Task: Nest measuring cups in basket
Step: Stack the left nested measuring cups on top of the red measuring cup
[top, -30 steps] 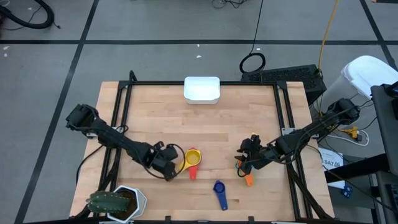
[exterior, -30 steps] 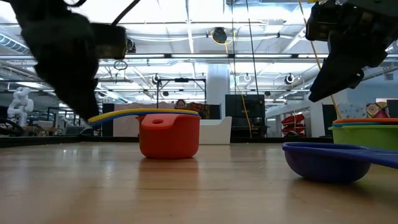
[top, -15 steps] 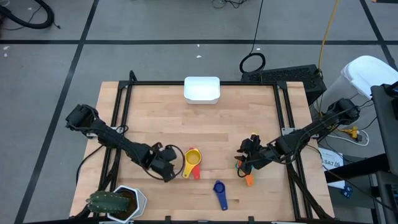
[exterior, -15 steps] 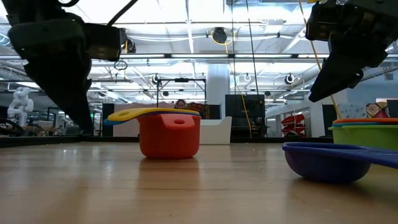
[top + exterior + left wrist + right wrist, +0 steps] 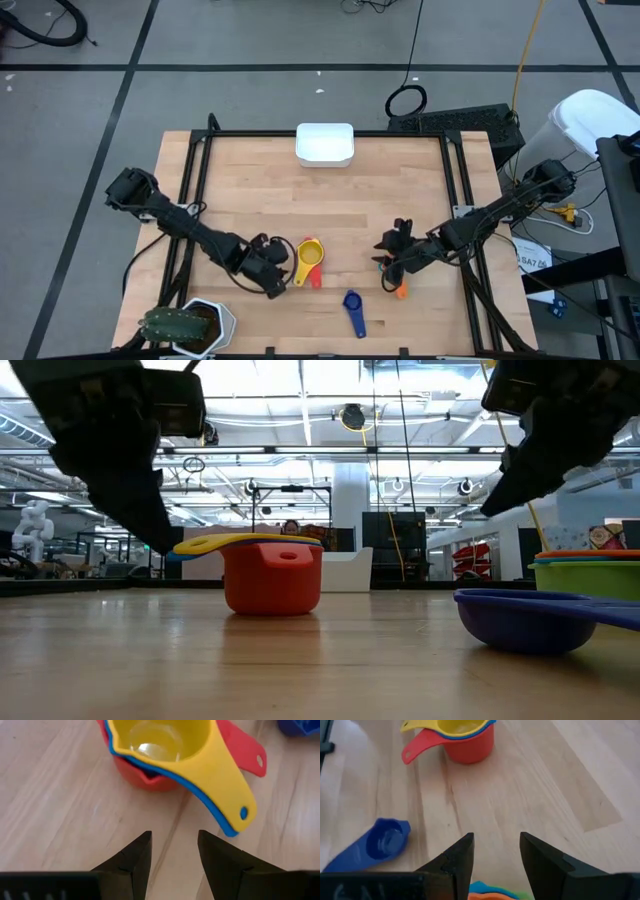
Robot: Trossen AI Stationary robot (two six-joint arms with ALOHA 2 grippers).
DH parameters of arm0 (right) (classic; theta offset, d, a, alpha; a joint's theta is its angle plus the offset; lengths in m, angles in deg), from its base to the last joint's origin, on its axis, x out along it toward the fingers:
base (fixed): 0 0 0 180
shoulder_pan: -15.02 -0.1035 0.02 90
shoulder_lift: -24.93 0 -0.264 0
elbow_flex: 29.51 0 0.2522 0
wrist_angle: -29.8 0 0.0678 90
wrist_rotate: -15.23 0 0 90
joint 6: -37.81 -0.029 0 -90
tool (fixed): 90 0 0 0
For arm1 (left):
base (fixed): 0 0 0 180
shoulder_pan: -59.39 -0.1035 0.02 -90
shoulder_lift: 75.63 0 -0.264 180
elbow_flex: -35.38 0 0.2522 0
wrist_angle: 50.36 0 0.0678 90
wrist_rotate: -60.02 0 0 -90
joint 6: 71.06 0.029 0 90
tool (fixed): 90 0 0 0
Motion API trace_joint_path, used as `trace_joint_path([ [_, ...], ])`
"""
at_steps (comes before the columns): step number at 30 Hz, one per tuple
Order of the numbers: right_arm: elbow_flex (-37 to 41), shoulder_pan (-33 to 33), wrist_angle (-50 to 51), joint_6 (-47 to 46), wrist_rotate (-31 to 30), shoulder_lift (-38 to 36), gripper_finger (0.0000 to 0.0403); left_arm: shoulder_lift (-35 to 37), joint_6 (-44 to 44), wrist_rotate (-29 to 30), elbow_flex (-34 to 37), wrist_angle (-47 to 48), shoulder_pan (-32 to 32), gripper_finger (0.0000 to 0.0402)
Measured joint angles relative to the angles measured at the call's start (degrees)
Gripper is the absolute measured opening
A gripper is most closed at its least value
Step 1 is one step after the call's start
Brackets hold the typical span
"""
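A nested stack of measuring cups, a yellow cup (image 5: pixel 160 740) in a blue one in a red cup (image 5: pixel 312 262), stands on its base on the table near the front middle. The yellow and blue handles point toward my left gripper (image 5: pixel 174 842), which hovers open just short of the yellow handle's end (image 5: pixel 240 812). A green and orange stack (image 5: pixel 590 575) sits below my right gripper (image 5: pixel 496 845), which is open and raised above it. A lone blue cup (image 5: pixel 352 310) lies near the front edge. The white basket (image 5: pixel 324 144) stands at the far edge.
A white hexagonal pot with a green plant (image 5: pixel 190 325) stands at the front left corner. Bare wood lies between the cups and the basket. A black frame (image 5: pixel 200 150) runs along the table's sides.
My left gripper has drawn back a little from the nested stack toward the front left and tipped. The yellow handle's end, which reached into the gripper a second ago, now shows clear of it. My right gripper has rolled about its own line and stayed in place.
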Motion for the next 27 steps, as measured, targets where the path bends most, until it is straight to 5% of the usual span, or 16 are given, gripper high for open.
trace_joint_path([
  [7,-2.90,0.00,-0.18,8.40,-0.03,2.10,0.0150,0.00,0.20,0.35,0.00,1.61,-0.12,0.0163],
  [15,-13.20,1.32,-2.87,21.32,0.22,14.26,0.0150,0.00,-0.10,1.27,0.00,-0.60,-1.17,0.0163],
  [27,-20.28,4.28,-9.46,27.38,10.37,28.76,0.0150,0.00,-3.07,2.78,0.00,-0.79,-0.66,0.0163],
])
